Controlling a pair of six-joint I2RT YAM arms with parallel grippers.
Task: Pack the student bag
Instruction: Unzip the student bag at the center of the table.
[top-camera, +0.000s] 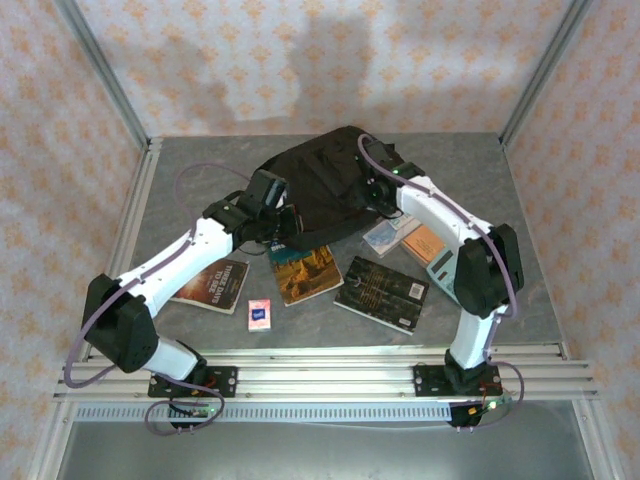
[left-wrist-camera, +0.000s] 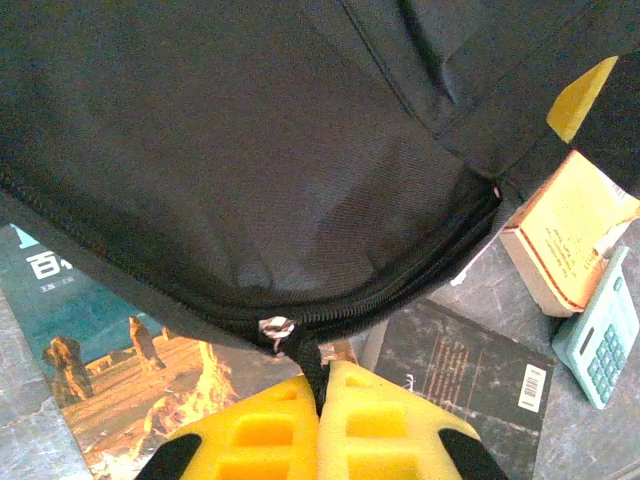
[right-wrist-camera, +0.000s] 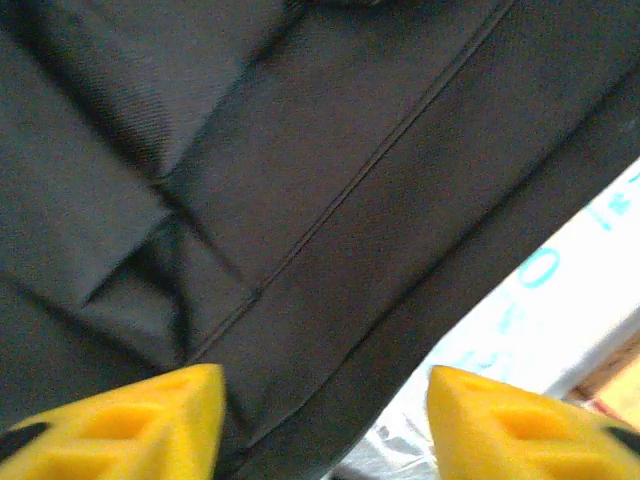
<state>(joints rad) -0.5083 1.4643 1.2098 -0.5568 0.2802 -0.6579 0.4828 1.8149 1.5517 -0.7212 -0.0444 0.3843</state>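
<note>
The student bag (top-camera: 320, 175), black fabric, lies at the back middle of the table. Its zipper line curves across the left wrist view, where the bag (left-wrist-camera: 250, 150) takes up the upper half. My left gripper (left-wrist-camera: 322, 375) is shut on the black zipper pull (left-wrist-camera: 312, 362), just below the metal slider (left-wrist-camera: 276, 330); from above, the left gripper (top-camera: 283, 228) sits at the bag's near-left edge. My right gripper (top-camera: 372, 195) is at the bag's right side. In its own view the right gripper (right-wrist-camera: 325, 400) stands open over the bag (right-wrist-camera: 300, 180), with nothing between the fingers.
Near the bag lie a desert-cover book (top-camera: 305, 272), a dark book (top-camera: 382, 292), a brown book (top-camera: 212, 285), a small card box (top-camera: 260, 314), an orange notebook (top-camera: 422, 243), a pale book (top-camera: 388, 233) and a calculator (top-camera: 440, 265). Aluminium rails edge the table.
</note>
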